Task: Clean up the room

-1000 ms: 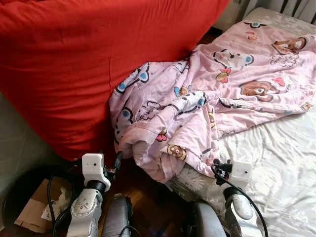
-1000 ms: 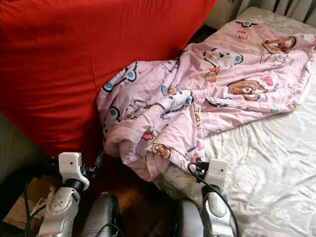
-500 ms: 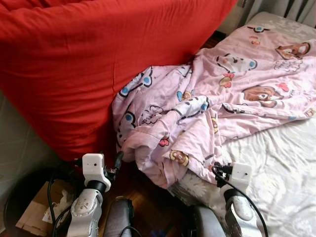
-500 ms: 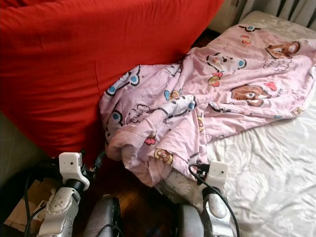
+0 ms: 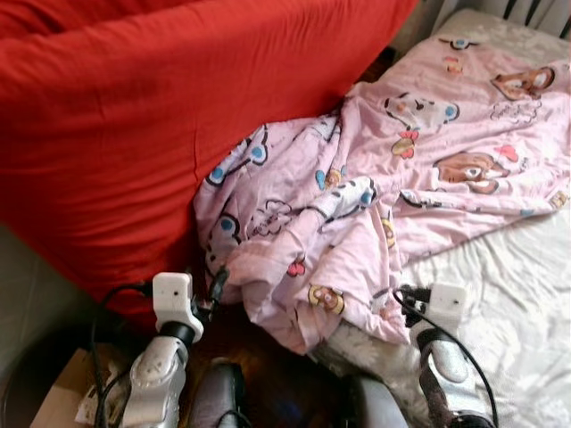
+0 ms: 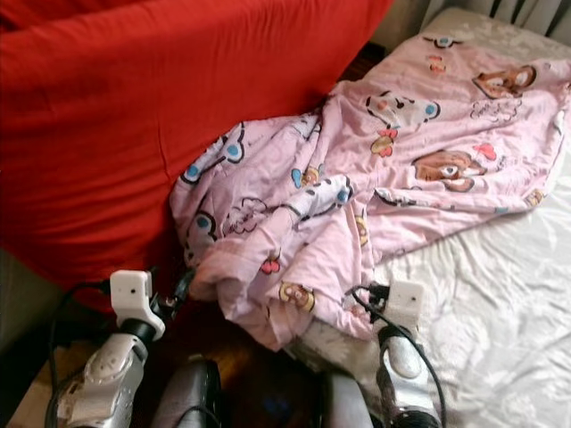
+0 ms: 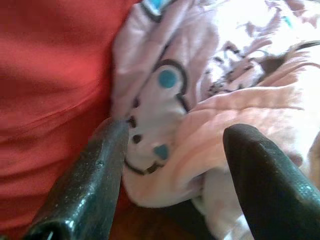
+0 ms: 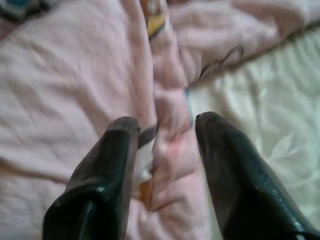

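A pink blanket (image 5: 357, 178) printed with cartoon animals lies across the bed, and its corner hangs off the edge toward the floor. My left gripper (image 5: 218, 278) is open at the hanging left fold, next to the red cushion. In the left wrist view its fingers (image 7: 100, 165) stand wide apart with the fold just ahead. My right gripper (image 8: 162, 120) is open at the blanket's lower edge on the bed. A ridge of pink cloth lies between its fingers (image 8: 117, 150).
A big red cushion (image 5: 134, 134) leans to the left, pressed against the blanket. The white patterned bed sheet (image 5: 522, 294) lies to the right. A dark wooden floor (image 5: 268, 357) shows between the arms. A cardboard box (image 5: 58, 406) sits low on the left.
The whole view has shifted slightly. Both arms have reached a little further forward, and the right gripper now meets the blanket's edge.
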Controlling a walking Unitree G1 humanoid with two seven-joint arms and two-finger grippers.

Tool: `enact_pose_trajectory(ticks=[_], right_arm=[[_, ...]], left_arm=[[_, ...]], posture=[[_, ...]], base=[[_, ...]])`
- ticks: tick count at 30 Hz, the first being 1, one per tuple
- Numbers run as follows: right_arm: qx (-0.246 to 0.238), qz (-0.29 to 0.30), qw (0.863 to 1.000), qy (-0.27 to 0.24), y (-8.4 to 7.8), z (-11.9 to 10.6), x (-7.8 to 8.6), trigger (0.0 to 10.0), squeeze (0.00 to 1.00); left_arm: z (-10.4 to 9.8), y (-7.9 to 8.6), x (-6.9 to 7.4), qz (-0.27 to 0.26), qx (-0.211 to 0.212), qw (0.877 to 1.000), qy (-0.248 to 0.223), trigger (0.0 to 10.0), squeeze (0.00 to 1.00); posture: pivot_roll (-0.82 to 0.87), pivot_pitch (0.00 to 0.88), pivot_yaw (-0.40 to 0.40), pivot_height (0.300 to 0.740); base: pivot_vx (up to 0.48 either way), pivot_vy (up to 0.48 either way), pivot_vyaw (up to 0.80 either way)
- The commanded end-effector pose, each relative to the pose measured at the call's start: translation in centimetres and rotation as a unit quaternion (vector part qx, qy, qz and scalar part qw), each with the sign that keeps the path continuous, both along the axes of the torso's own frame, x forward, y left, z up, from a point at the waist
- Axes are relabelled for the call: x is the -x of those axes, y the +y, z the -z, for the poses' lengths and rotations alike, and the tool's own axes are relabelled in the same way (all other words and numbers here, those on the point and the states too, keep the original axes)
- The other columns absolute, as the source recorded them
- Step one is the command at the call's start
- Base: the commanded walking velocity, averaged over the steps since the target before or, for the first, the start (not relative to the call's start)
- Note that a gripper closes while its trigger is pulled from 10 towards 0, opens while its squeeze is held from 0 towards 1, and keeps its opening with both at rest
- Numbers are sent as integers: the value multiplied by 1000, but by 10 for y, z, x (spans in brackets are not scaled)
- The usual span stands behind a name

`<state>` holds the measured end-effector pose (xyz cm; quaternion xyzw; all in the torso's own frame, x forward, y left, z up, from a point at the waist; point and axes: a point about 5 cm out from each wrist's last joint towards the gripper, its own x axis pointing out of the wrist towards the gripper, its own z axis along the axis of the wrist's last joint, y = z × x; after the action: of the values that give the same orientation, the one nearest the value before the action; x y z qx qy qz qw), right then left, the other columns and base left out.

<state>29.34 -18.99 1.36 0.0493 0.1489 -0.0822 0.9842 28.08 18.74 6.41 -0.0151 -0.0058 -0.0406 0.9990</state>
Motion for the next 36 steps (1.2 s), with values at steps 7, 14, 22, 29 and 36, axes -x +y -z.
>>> enact_pose_trajectory(ticks=[7, 14, 22, 29, 36], right_arm=[[-23, 32, 998, 58, -11, 16, 9, 10000, 1000], [-39, 28, 995, 85, -3, 19, 5, 10000, 1000], [-52, 41, 994, 92, 0, 19, 3, 10000, 0], [-59, 63, 993, 81, -3, 14, -2, 10000, 0], [-68, 68, 991, 88, -6, 17, 1, 10000, 0]], left_arm=[[7, 4, 8, -5, 0, 1000, 18, 10000, 0], [4, 6, 10, -1, -7, 1000, 14, 10000, 0], [-1, 14, 14, -1, -15, 1000, 11, 10000, 0], [-2, 19, 17, -1, -22, 1000, 16, 10000, 0], [-2, 17, 16, 5, -22, 1000, 20, 10000, 0]], posture=[[28, 280, 19, 630], [58, 303, 33, 630], [88, 325, 64, 630], [96, 335, 83, 630], [95, 332, 86, 630]], base=[[0, 0, 0], [0, 0, 0], [0, 0, 0], [0, 0, 0], [0, 0, 0]])
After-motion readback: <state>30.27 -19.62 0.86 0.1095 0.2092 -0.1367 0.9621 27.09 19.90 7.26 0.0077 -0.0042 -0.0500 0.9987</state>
